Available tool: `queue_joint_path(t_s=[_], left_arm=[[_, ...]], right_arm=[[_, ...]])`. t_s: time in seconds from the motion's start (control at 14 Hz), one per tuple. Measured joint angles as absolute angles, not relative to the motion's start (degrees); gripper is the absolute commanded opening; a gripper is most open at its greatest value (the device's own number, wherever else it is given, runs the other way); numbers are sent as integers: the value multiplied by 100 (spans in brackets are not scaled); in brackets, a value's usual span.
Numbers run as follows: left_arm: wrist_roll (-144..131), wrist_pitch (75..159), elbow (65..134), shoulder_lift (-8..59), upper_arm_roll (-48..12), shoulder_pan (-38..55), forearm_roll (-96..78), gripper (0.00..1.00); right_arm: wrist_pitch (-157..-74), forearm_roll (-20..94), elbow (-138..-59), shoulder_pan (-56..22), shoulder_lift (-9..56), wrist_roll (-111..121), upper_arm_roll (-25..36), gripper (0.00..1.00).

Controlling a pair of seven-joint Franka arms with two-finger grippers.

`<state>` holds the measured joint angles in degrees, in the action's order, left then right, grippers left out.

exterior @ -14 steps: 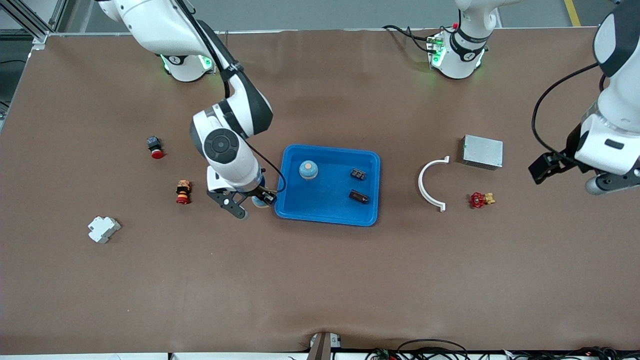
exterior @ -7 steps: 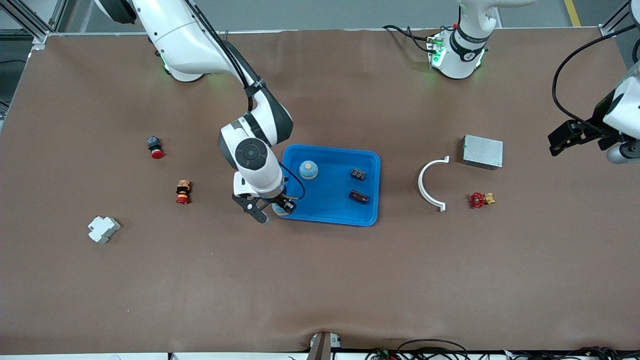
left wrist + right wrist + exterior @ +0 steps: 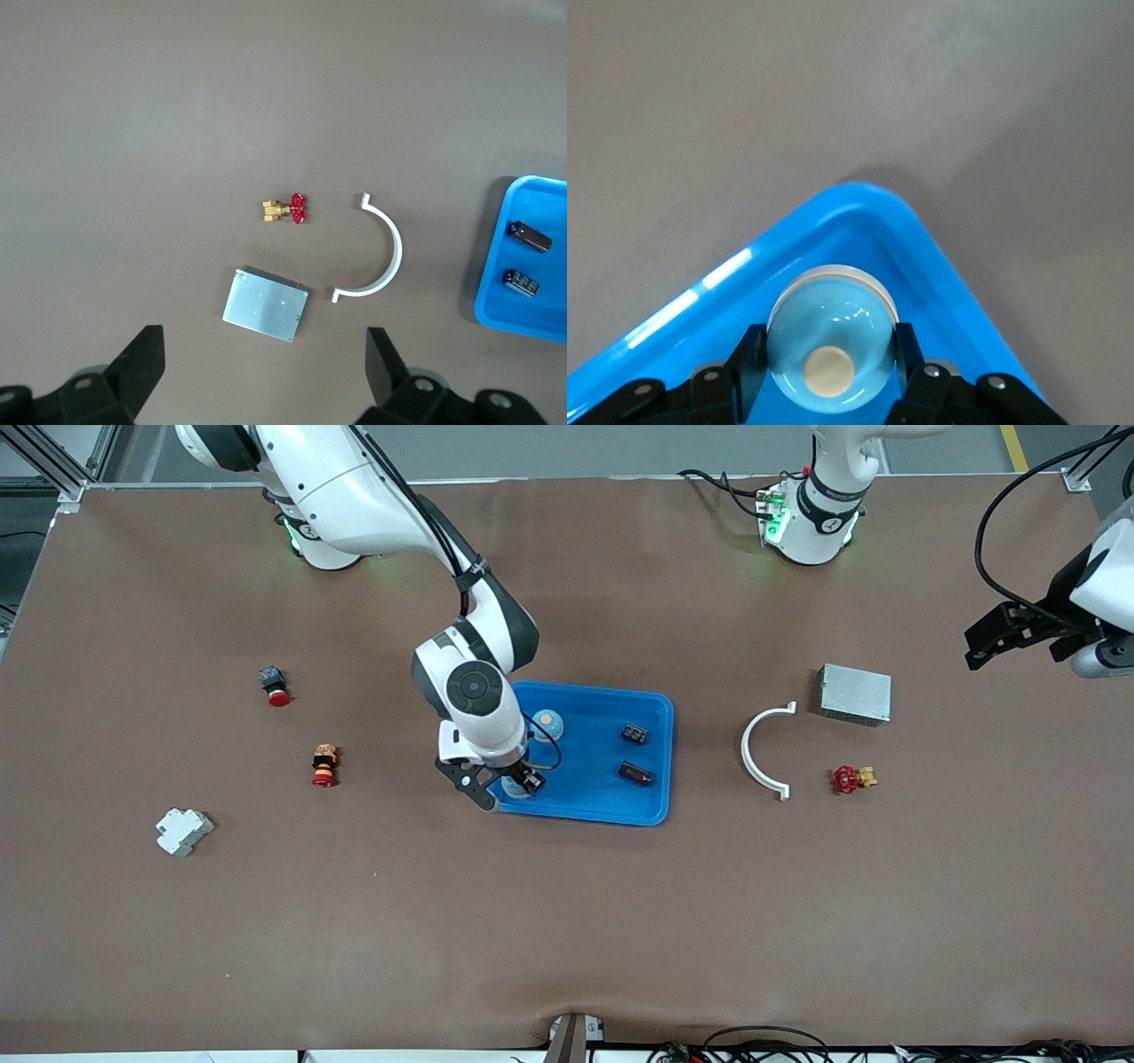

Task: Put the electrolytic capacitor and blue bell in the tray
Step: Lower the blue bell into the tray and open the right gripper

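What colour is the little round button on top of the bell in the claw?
Cream, on the glossy light blue dome-shaped bell, clearest in the right wrist view.

From the right wrist camera, the right gripper [image 3: 829, 354] has its two black fingers [image 3: 744, 367] pressed against either side of a pale blue bell [image 3: 830, 341], a glossy dome with a small cream button on its top. The bell sits over a rounded corner of the bright blue tray [image 3: 921, 243], inside the raised rim. Around the tray there's just plain brown table [image 3: 833, 88], with a soft shadow at the corner.
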<state>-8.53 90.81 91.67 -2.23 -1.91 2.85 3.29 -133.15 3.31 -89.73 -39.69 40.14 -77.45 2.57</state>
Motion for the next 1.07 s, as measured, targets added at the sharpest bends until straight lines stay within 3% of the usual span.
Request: queue_joint_path(t_s=[1.07], left_arm=[[-853, 9075, 9457, -441, -189, 285, 319, 100]], right_arm=[[-13597, -7, -8975, -4222, 4359, -8255, 290, 0]])
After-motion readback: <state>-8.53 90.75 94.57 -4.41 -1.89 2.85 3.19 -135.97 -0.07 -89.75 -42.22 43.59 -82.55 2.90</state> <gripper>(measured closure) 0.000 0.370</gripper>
